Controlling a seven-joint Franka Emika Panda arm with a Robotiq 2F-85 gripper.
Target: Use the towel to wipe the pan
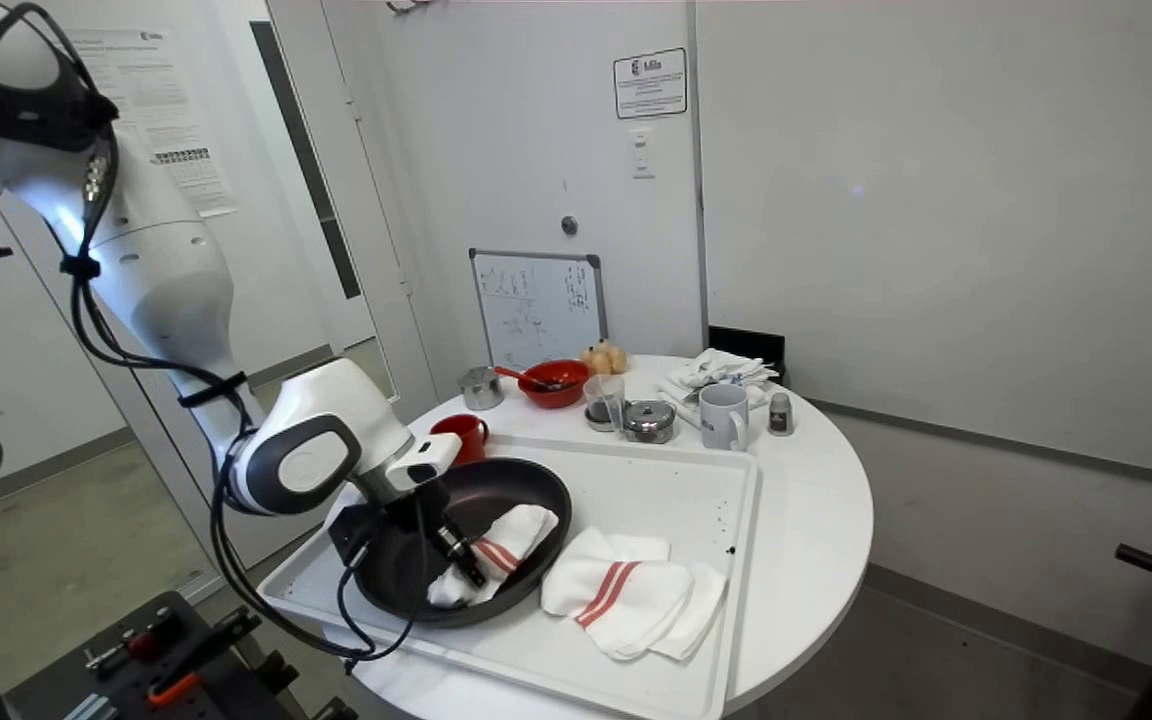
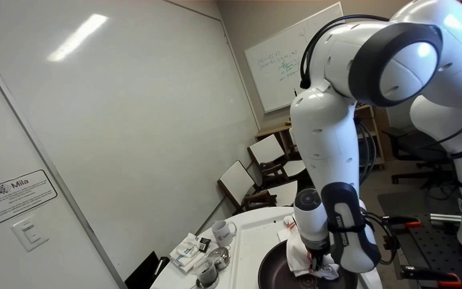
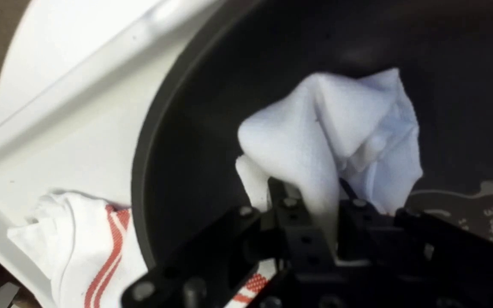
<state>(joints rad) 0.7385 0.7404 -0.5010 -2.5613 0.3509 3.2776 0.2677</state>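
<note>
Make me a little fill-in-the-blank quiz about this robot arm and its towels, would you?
The gripper pinches a white towel whose stripes are coloured ____.
The number of towels inside the pan is ____.
Another towel, beside the pan, lies on the rimmed white ____.

Missing words: red; one; tray.

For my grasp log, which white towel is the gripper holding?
The towel inside the pan, pinched by the gripper. The other red-striped cloth lies on the tray; the blue-striped pile lies by the pale mug.
</note>
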